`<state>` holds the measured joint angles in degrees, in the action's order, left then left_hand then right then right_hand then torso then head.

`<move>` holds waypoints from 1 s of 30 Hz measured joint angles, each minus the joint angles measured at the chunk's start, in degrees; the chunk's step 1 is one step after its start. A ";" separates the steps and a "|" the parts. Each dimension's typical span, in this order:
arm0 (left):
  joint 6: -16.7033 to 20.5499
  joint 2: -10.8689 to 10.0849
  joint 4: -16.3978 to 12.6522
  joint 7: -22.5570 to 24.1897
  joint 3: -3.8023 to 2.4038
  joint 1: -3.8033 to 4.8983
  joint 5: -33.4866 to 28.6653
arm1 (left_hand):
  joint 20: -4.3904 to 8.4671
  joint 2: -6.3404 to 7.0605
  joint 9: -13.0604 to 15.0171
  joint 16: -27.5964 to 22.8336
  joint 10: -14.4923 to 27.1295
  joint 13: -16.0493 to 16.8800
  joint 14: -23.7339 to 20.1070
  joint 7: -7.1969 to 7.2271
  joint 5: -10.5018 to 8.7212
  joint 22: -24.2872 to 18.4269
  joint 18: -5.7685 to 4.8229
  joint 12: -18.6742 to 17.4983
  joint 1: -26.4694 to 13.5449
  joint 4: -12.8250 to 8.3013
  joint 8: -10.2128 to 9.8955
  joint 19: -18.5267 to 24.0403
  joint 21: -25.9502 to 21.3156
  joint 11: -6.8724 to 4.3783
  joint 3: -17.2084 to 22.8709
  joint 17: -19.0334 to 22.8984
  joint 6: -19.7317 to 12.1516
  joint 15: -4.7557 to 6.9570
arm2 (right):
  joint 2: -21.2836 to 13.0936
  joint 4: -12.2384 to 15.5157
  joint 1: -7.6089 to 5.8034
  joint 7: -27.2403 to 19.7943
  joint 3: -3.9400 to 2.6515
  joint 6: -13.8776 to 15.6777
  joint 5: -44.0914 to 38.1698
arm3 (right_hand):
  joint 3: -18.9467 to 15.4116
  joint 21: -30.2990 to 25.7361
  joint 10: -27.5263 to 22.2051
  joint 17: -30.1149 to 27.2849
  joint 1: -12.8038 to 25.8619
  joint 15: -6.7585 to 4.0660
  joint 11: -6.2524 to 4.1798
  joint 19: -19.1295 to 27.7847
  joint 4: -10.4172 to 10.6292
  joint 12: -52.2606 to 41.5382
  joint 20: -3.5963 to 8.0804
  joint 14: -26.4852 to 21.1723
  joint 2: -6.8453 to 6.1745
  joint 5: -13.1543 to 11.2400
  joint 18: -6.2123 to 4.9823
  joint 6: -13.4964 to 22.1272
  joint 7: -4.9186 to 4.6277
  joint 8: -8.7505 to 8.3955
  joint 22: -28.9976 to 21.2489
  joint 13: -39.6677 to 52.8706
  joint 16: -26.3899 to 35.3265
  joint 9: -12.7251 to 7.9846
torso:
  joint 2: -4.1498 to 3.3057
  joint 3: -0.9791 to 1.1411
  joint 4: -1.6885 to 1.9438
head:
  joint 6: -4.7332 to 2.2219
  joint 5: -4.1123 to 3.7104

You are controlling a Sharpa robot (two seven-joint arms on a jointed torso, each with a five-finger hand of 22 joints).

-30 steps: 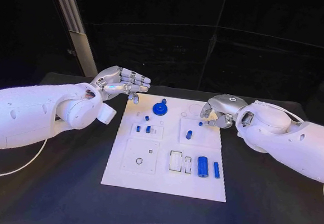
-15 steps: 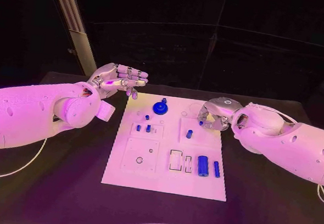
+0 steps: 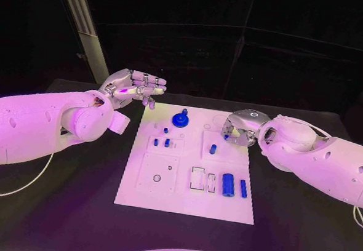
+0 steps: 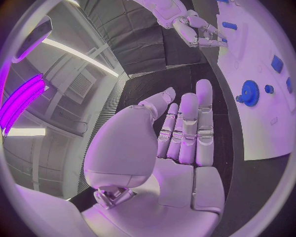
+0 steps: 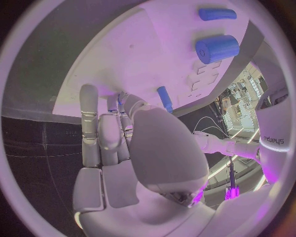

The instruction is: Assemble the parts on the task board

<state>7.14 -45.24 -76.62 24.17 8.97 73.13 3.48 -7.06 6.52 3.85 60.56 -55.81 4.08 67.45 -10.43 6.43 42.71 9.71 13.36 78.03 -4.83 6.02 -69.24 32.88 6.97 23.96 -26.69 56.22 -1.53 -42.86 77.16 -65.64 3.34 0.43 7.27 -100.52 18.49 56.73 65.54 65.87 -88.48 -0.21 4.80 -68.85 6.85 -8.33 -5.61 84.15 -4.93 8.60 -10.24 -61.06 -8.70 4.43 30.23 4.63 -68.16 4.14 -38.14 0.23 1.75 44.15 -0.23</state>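
The white task board (image 3: 187, 191) is lying in the middle of the black tabletop (image 3: 62, 222). The left hand (image 3: 135, 89) is hovering beside the board's far left corner, fingers loosely apart and holding nothing; the blue gear (image 3: 180, 120) is sitting on the board just to its right. The right hand (image 3: 240, 125) is reaching over the board's far right edge with fingers curled down toward a small blue peg (image 3: 226, 137); I cannot tell whether it is gripping it. A large blue cylinder (image 3: 228, 185) and a thinner blue pin (image 3: 242, 189) are lying nearer the robot, well apart from both hands
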 measured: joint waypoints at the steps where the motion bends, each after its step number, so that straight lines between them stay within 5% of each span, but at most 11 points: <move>1: -0.01 0.00 0.01 0.00 0.00 0.00 -0.01 | 0.00 -0.01 0.00 0.00 0.00 0.00 -0.10 0.00 0.00 0.00 0.00 0.00 0.01 0.00 0.00 0.00 0.00 0.00 0.00 0.06 0.00 -0.10 | 0.03 -0.04 0.00 0.01 -0.02 -0.02 -0.01 | 0.53 0.45 0.43 0.31 0.08 0.00 0.01 -0.19 -0.10 0.00 0.03 0.00 0.08 -0.29 0.00 -0.39 0.01 0.00 0.62 -0.09 -0.34 0.04 | 0.00 0.00 0.00 | 0.03 0.01; 9: -0.06 -0.02 0.10 0.00 0.00 0.00 -0.08 | 0.00 -0.01 0.00 0.00 0.00 0.00 -0.20 0.00 0.00 -0.01 -0.02 0.00 0.01 0.00 0.00 0.00 0.00 0.00 0.00 0.07 0.00 -0.21 | 0.25 -0.14 0.00 0.41 -0.04 -0.04 -0.26 | 4.48 3.86 3.68 0.64 0.67 -0.53 -1.02 -1.61 -1.97 -0.03 0.81 -0.10 0.68 -3.26 0.00 -3.41 0.88 0.74 5.28 -0.31 -1.11 0.41 | 0.00 -0.01 0.00 | 0.18 0.07; 13: -0.08 -0.02 0.16 0.00 0.00 0.00 -0.11 | 0.00 -0.01 0.00 0.00 0.00 0.00 -0.20 0.00 0.00 -0.05 -0.02 0.00 0.01 0.00 0.00 0.00 0.00 0.00 0.00 0.07 0.00 -0.21 | 0.35 -0.02 0.04 0.82 -0.03 0.03 -0.73 | 5.85 4.73 4.50 0.76 0.97 -0.74 -1.22 -1.81 -3.04 -0.12 1.01 -0.31 0.97 -3.61 0.93 -3.93 0.98 0.84 6.44 -0.34 -1.40 0.55 | 0.00 -0.01 0.00 | 0.31 -0.05; 30: -0.16 -0.24 0.35 0.00 0.01 0.00 -0.17 | 0.00 -0.01 0.01 -0.26 0.00 -0.01 -0.41 0.01 0.00 -0.09 -0.03 0.21 0.02 0.00 0.00 0.00 -0.22 0.00 0.00 0.28 -0.01 0.00 | -1.43 2.76 0.45 2.68 0.18 2.37 -2.34 | 8.06 6.01 4.91 0.78 3.39 -0.73 -1.22 -1.81 -4.48 0.64 1.01 -0.31 0.36 -3.86 0.92 -4.12 0.77 0.67 7.69 -0.55 -2.07 0.68 | 0.07 0.00 -0.04 | 0.56 -0.54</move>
<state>6.98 -45.48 -76.28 24.17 8.97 73.12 3.31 -7.06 6.50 3.85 60.30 -55.81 4.08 67.04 -10.43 6.43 42.61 9.68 13.57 78.05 -4.83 6.02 -69.24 32.66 6.97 23.96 -26.41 56.21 -1.53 -44.28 79.92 -65.19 6.02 0.60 9.64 -102.86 26.55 62.74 70.45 66.66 -85.09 -0.94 3.57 -70.66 2.37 -7.68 -4.60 83.84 -4.57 4.75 -9.32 -65.18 -7.93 5.10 37.91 4.08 -70.23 4.82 -38.07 0.23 1.71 44.71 -0.76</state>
